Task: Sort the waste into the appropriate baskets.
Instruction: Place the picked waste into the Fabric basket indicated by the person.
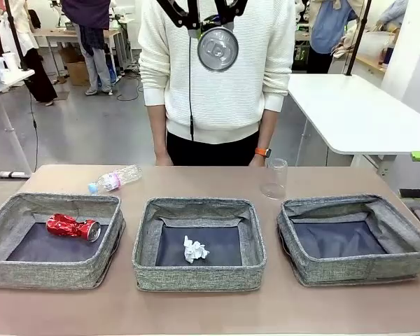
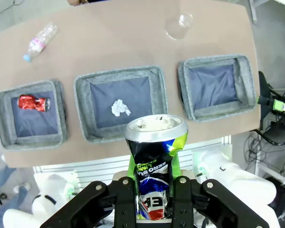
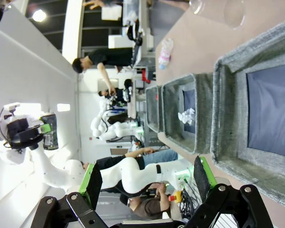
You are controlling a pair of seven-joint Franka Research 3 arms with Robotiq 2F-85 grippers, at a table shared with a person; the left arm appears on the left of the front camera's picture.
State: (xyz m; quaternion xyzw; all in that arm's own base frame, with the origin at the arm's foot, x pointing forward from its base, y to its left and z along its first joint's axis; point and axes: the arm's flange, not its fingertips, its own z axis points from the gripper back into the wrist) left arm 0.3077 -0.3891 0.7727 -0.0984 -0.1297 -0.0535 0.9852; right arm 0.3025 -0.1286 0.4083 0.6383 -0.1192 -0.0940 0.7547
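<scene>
My left gripper (image 1: 213,22) hangs high above the table, shut on a dark printed can (image 1: 218,47). In the left wrist view the can (image 2: 154,156) stands between the green pads (image 2: 131,167), above the near rim of the middle basket (image 2: 85,95). A crushed red can (image 1: 72,227) lies in the left basket (image 1: 56,274). A white paper ball (image 1: 194,249) lies in the middle basket (image 1: 199,278). The right basket (image 1: 357,271) holds nothing. A clear bottle (image 1: 114,178) and a clear plastic cup (image 1: 274,178) rest on the table behind the baskets. My right gripper (image 3: 147,183) stands open beside the right basket (image 3: 228,118).
A person in a white sweater (image 1: 217,84) stands at the far side of the table, hands down near its edge. A white table (image 1: 357,112) stands behind on the right. Bare brown tabletop (image 1: 210,311) runs along the front of the baskets.
</scene>
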